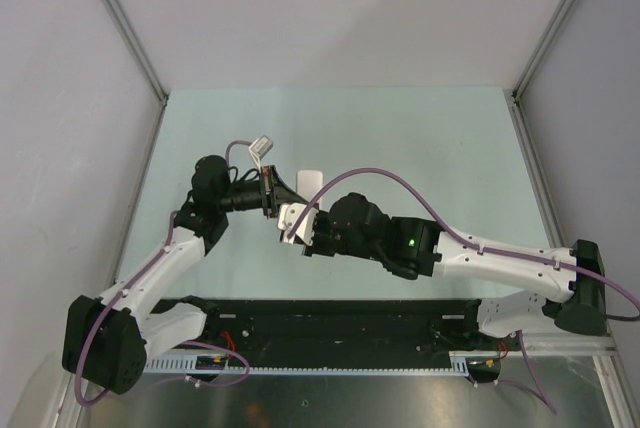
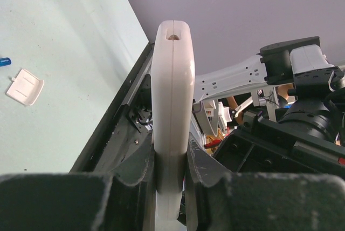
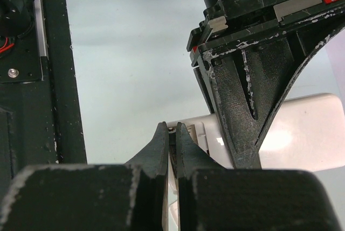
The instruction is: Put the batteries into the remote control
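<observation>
White plastic, seen edge-on, fills the middle of the left wrist view: the remote control (image 2: 172,107) is held in the air above the surface (image 2: 64,26), clamped by one end between the fingers of the left claw (image 2: 172,166), which is closed tight on it. The right claw (image 3: 171,134) sits just beside it. Its tips are pressed almost together at the remote's white back, where a recess that looks like the open battery bay shows next to them. A thin dark sliver sits between those tips. Whether it is a battery or only shadow I cannot tell, so I count this claw as closed with nothing surely held. Down on the surface lie the loose white cover (image 2: 24,86) and, at the very edge of the view, the end of a blue battery (image 2: 4,61), both well apart from the remote. By my judgement the step in hand is the loading itself: one arm presents the handset with its bay exposed and the other works at the bay. The next move calls for fine alignment of the right tips with the recess, a gentle push along its length, and a steady left hold so the remote does not twist. If the right claw is in fact empty, it must first go down for the blue battery.
</observation>
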Controlling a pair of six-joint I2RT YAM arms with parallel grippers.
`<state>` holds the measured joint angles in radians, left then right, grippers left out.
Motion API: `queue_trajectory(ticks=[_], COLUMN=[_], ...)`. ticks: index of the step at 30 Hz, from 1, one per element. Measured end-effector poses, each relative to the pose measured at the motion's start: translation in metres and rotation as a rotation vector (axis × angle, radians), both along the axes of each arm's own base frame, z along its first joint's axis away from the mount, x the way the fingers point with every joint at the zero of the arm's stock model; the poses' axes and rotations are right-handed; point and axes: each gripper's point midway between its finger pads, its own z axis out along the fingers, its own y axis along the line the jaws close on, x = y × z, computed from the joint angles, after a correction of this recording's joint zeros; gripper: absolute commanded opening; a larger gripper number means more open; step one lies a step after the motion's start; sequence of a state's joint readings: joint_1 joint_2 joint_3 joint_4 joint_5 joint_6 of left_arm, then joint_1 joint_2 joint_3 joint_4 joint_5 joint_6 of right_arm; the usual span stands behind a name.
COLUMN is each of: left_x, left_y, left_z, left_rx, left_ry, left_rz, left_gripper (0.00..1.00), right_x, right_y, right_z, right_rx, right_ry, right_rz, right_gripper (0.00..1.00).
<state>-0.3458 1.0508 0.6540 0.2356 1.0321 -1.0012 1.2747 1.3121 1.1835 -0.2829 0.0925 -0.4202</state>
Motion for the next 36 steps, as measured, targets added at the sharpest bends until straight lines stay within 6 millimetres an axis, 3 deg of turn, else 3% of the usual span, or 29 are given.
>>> queue_trajectory(ticks=[36], left_x=[0.0043], left_y=[0.0099], left_z=[0.0077], left_rx=[0.010], left_ry=[-0.020], left_rz=[0.029], left_gripper=[0.00], right_x=[0.0060], right_y=[0.0016], right_z=[0.0027], right_rx=[-0.008], right_ry=[-0.028], right_rz=[-0.050], right_gripper=[0.00])
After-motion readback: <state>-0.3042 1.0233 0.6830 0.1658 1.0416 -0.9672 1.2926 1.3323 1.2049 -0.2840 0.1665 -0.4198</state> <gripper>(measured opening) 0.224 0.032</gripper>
